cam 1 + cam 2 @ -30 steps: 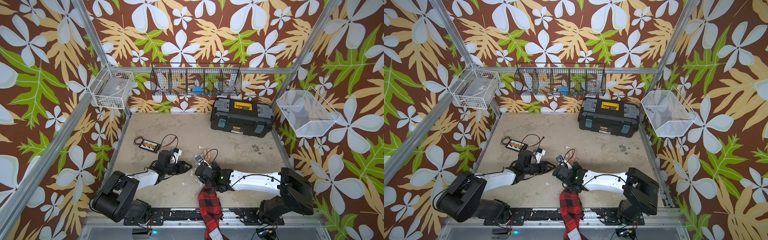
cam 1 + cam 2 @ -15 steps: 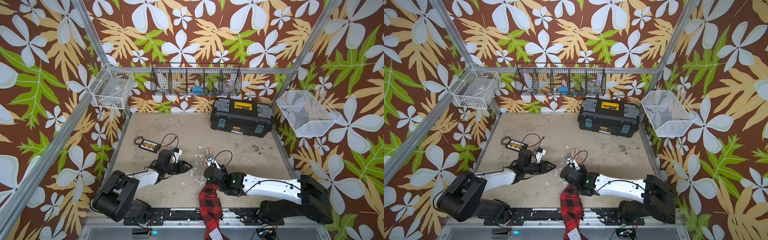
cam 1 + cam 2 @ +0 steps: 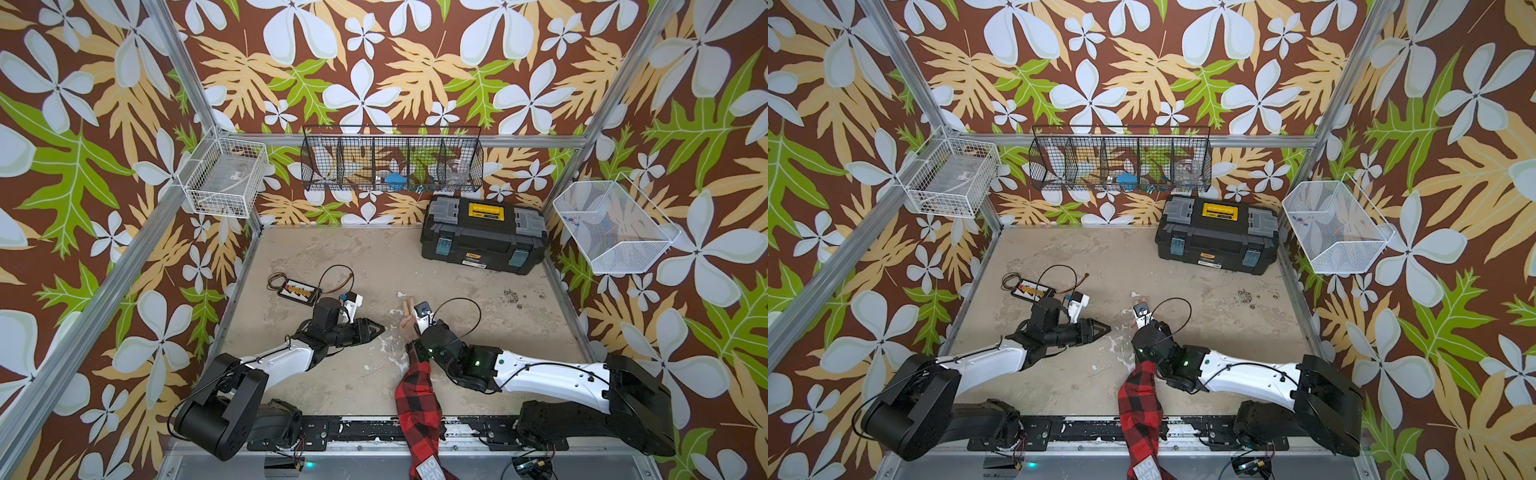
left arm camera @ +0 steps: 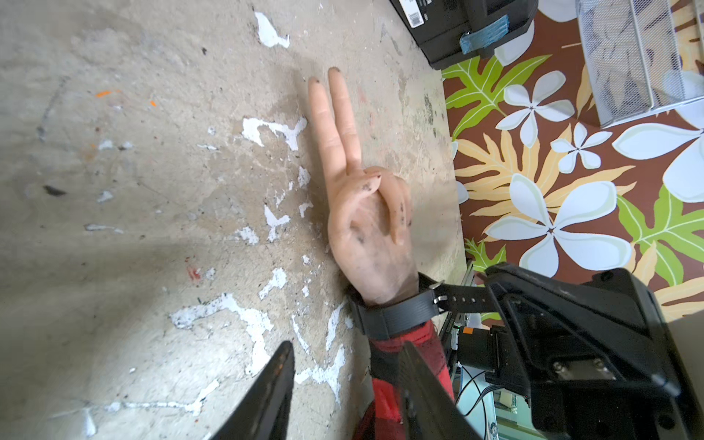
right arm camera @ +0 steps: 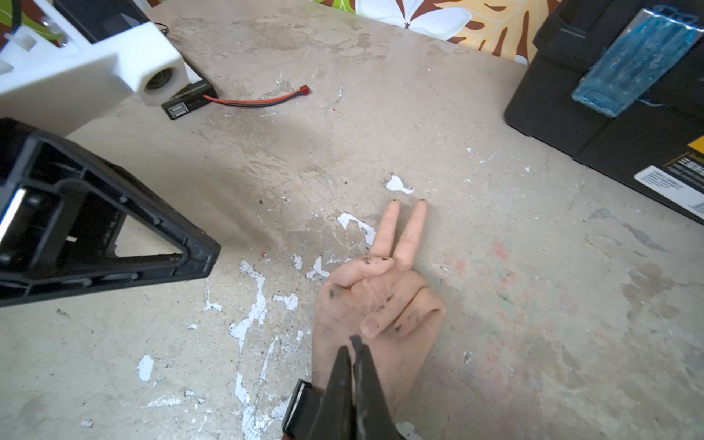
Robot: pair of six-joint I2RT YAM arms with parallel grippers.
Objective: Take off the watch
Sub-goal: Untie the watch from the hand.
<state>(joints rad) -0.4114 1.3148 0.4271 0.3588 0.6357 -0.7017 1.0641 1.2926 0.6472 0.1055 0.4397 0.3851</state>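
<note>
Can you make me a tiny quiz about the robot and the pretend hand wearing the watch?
1. True or false: the watch is wrapped around the wrist of the fake hand.
2. How many fingers of the fake hand are stretched out straight? A) one B) two C) five
3. Fill in the word: the left gripper is open and apart from the hand, while the right gripper is ___ on the loose end of the watch strap.

Key: 1 true; 2 B; 3 shut.
</note>
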